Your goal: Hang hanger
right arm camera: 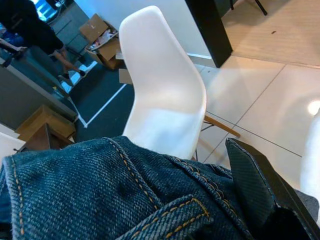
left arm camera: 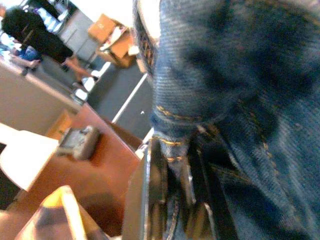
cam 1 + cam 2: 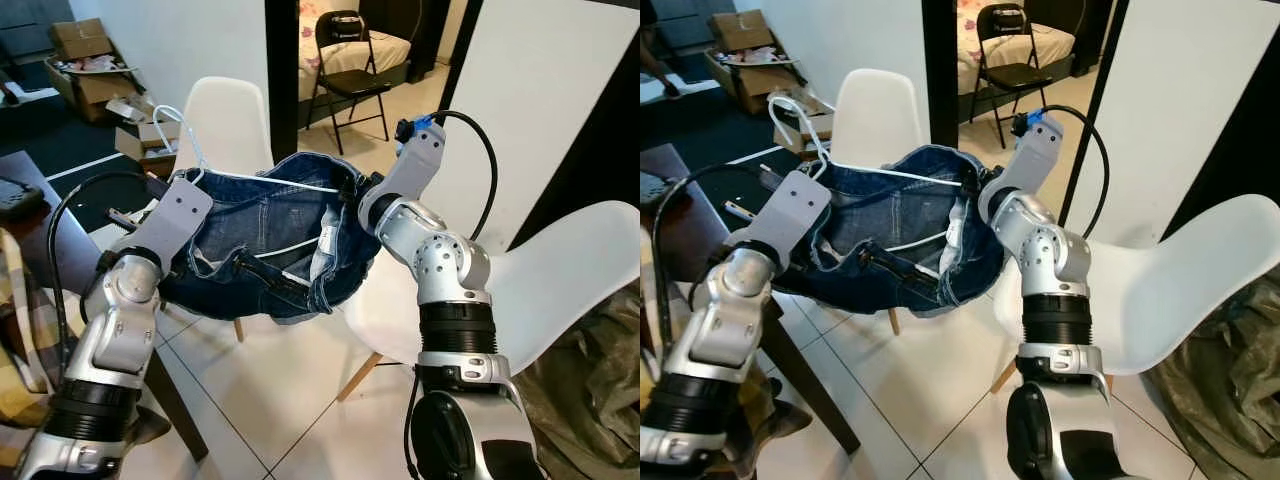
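Both claws grip the jeans (image 3: 265,245): left claw (image 2: 182,200) clamps denim, right claw (image 1: 260,200) pinches waistband, so your hanger (image 3: 255,180) stays spread between them.

The thin white wire hanger (image 3: 262,180) runs inside the bundled dark blue denim jeans (image 3: 270,250), so most of its frame is hidden; only the hook and two short stretches of wire show. The left hand (image 2: 175,200) is buried in denim, its black fingers (image 2: 155,190) blurred and cut by the picture's edge. Only one of the right hand's tips is covered by cloth. A dark-clothed person (image 2: 35,40) is blurred, partly cut off.
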Tool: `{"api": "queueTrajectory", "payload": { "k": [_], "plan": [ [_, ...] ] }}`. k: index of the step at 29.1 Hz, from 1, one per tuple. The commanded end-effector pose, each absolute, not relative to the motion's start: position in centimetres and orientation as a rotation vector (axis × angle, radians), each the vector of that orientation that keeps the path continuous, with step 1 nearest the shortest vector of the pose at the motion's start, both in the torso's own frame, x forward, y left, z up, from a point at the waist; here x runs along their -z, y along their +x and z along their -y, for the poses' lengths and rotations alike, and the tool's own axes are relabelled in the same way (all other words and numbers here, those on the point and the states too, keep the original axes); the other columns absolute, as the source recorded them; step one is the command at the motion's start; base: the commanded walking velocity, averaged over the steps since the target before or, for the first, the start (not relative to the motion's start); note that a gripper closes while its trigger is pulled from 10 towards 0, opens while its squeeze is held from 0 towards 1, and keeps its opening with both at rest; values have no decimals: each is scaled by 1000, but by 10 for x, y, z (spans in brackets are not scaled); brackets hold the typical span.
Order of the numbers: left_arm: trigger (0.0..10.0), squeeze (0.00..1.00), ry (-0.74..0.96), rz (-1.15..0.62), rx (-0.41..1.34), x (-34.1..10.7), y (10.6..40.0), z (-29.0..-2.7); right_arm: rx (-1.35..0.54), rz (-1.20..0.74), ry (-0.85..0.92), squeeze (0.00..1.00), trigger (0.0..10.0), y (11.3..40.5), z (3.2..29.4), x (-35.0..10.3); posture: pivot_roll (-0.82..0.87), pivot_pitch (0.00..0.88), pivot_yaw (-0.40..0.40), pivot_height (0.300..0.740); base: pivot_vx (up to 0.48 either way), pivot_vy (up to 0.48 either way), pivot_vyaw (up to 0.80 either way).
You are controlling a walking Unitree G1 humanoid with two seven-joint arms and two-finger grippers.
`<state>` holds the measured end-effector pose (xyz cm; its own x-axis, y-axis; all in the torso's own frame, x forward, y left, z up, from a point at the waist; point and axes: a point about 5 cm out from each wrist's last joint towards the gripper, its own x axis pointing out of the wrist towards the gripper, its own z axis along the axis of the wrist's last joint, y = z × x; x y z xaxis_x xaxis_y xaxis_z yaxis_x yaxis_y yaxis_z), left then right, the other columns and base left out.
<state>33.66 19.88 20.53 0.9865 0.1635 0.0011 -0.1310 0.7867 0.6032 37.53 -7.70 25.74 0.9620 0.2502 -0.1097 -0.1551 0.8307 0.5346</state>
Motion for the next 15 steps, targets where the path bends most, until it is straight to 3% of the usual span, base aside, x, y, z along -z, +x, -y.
{"api": "queueTrajectory", "payload": {
  "k": [1,4,5,7,9,11,15],
  "plan": [
    [10000,0,587,57,-41,-221,337,-167,-352,-217,536,0,10000,368,41,-261,65,53,-36,740,0,0,0],
    [10000,0,521,70,-34,-221,337,-161,-369,-225,540,0,10000,366,36,-260,65,53,-36,740,0,0,0],
    [10000,0,425,92,-6,-222,336,-151,-379,-234,542,0,10000,365,31,-259,65,53,-37,740,0,0,0],
    [10000,0,425,92,-6,-222,336,-151,-379,-234,542,0,10000,365,31,-259,65,53,-37,740,0,0,0],
    [10000,0,344,109,53,-222,335,-136,-376,-237,536,0,10000,365,29,-258,67,53,-37,740,0,0,0],
    [10000,0,264,170,262,-223,324,-97,-311,-201,415,0,10000,370,39,-253,69,54,-34,740,0,0,0],
    [10000,0,264,176,296,-222,322,-91,-296,-191,374,0,10000,372,42,-251,69,54,-34,740,0,0,0]
  ]
}}
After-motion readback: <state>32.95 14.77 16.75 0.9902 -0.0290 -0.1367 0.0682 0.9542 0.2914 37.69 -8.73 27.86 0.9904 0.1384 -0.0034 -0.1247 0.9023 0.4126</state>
